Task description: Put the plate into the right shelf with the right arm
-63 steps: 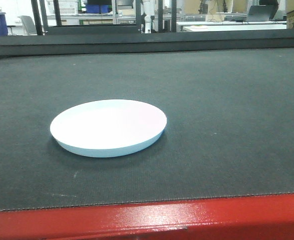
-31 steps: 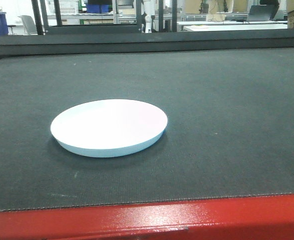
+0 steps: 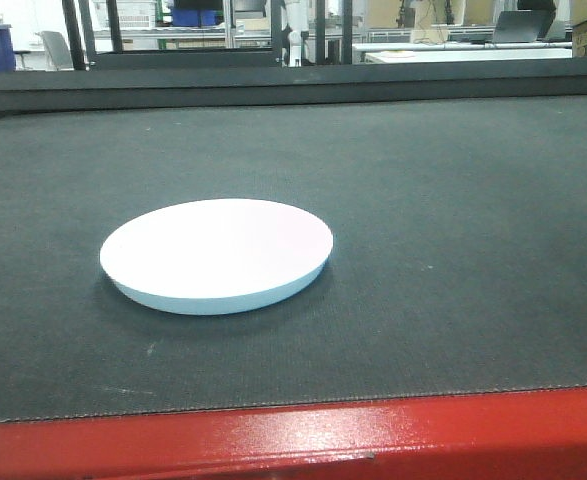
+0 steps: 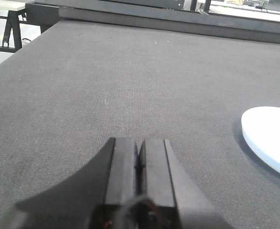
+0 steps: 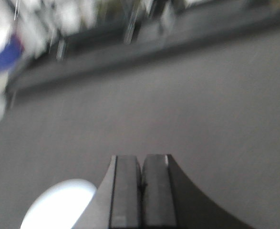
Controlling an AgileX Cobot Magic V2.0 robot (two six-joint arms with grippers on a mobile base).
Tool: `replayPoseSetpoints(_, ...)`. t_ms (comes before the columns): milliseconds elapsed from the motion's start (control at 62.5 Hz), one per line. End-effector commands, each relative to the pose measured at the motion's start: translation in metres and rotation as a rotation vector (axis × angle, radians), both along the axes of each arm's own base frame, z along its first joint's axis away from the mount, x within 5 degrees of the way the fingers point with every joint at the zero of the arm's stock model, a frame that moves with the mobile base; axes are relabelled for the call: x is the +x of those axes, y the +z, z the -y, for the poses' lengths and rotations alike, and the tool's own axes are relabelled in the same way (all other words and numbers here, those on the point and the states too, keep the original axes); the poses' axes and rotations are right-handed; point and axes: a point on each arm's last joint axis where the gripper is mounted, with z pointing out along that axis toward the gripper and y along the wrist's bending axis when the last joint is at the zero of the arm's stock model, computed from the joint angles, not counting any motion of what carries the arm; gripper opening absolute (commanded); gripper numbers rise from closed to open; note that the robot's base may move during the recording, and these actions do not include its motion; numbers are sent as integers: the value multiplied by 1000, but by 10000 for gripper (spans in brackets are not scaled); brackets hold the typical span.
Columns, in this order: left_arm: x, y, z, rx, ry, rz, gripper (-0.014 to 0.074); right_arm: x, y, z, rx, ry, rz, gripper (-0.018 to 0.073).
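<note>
The white plate point(image 3: 216, 255) lies flat on the dark tabletop point(image 3: 443, 180), touched by neither claw. The right claw point(image 5: 141, 164), fingers pressed together, points forward high over the tabletop with the plate at its left. The left claw point(image 4: 140, 148) is likewise closed and empty.

The left pincer point(image 4: 139, 160) is closed tight with nothing in it and points to the far side. The right pincer point(image 5: 140, 174) is closed tight too, and looks blurry.
</note>
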Motion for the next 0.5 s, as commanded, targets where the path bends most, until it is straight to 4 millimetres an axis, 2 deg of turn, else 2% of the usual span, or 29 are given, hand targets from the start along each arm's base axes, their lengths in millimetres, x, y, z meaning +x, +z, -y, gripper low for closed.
replayPoseSetpoints(0, 0, 5, 0, -11, -2, 84, -47, 35, 7, -19, -22, 104, -89, 54)
replayPoseSetpoints(112, 0, 5, 0, -11, -2, 84, -47, 75, -13, -48, -65, 205, -250, 54)
replayPoseSetpoints(256, 0, 5, 0, -11, -2, 84, -47, 122, -60, -90, -124, 293, -425, 77)
replayPoseSetpoints(352, 0, 5, 0, -11, -2, 84, -47, 147, -94, -113, -160, 325, -520, 228)
replayPoseSetpoints(432, 0, 5, 0, -11, -2, 84, -47, 163, -120, -131, -168, 344, -570, 426)
replayPoseSetpoints(480, 0, 5, 0, -11, -2, 84, -47, 168, -129, -140, -154, 353, -573, 539)
